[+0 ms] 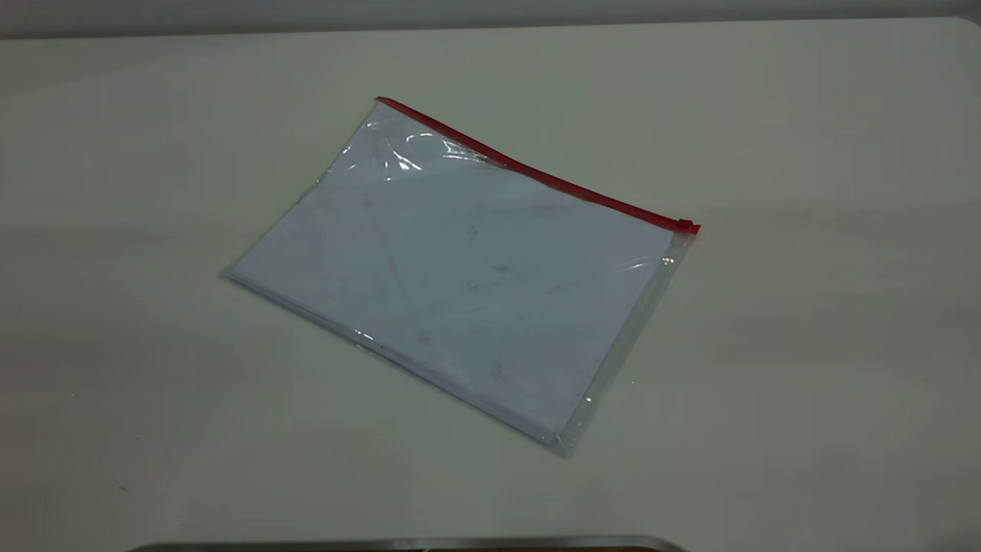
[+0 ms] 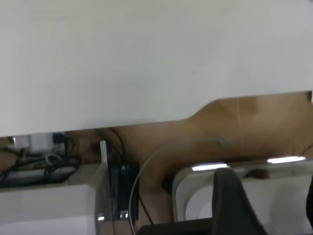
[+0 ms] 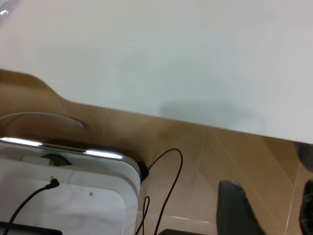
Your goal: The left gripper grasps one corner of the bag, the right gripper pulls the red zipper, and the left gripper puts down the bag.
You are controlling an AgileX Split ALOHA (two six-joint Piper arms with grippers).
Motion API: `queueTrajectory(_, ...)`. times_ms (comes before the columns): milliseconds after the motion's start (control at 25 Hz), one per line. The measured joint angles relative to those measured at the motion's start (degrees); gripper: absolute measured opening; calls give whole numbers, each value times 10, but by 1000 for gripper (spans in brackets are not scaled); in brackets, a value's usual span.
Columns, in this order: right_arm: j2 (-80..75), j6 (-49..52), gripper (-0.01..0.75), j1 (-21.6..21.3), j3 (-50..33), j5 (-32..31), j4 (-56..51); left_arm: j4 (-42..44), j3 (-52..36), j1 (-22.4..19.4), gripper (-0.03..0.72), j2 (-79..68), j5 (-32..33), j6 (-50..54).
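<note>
Clear bag (image 1: pixel 460 276) w/ white paper sheets (image 1: pixel 452 284) inside lies flat mid-table (image 1: pixel 805 383), red zipper (image 1: pixel 536 170) along far edge, slider at right end; both grippers off-table, jaws part open.

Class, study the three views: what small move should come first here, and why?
Probably the left claw should travel toward a corner of the clear plastic document bag. The bag lies flat on the white table, untouched, and both claws hang off the table's edge.
</note>
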State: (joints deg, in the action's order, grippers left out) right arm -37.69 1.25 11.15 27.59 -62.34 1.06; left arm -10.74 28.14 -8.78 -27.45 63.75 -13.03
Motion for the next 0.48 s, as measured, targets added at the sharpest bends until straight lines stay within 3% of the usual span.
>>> queueTrajectory(480, 1, 0, 236, 0, 0, 0, 0, 1, -1, 0, 432, 152, 6, 6)
